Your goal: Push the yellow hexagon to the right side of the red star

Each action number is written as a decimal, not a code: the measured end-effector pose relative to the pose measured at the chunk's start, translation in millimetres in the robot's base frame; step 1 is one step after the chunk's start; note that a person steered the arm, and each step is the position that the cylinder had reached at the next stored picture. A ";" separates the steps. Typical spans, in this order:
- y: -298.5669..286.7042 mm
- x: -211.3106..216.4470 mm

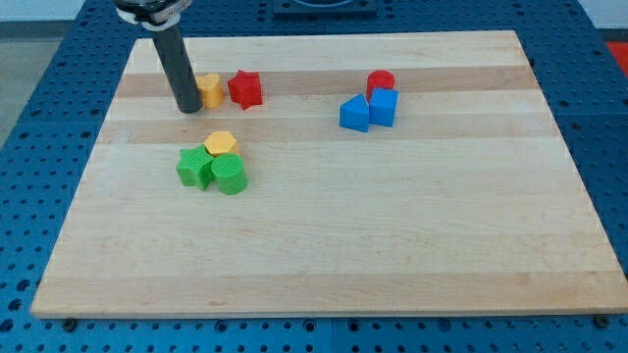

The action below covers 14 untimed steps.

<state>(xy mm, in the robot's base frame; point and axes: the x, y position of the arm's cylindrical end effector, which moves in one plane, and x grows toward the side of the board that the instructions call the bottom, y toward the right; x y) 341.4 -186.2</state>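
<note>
A pale wooden board [324,245] with visible grain lies on a blue perforated surface [39,118]. A smooth, dark, cylindrical rod comes down from the view's top at the far left of the board. It carries no claw, so there is nothing spread or pinched; it ends in my tip [186,110], which rests on the wood.

Two yellow blocks are on the board, and which is the hexagon of the task is hard to tell. One yellow block [209,89] sits just to the right of the rod, touching it or nearly so, partly hidden, its shape unclear. Immediately to the right of that block is the red star [245,89], a matte, spiky-edged piece, touching or almost touching it.

The other, the yellow hexagon [222,143], shows flat faceted sides. It lies nearer than my tip and slightly right of it, apart from it, nearer than the red star. It touches two green blocks: a green star-like block [194,168] to its near left and a green round block [230,176] with a ribbed top.

Far right of centre, a red cylinder [381,80] stands behind two touching blue blocks, a blue angular block [354,114] and a blue cube [384,106].
</note>
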 end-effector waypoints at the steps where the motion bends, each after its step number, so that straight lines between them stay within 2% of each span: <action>1: 2.7 0.0; 2: 3.0 7.0; 4: 7.2 62.2; 8: 25.7 115.8; 9: 47.7 121.1; 11: 51.5 120.0; 14: 52.5 97.4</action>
<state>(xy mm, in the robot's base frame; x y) 438.8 -133.7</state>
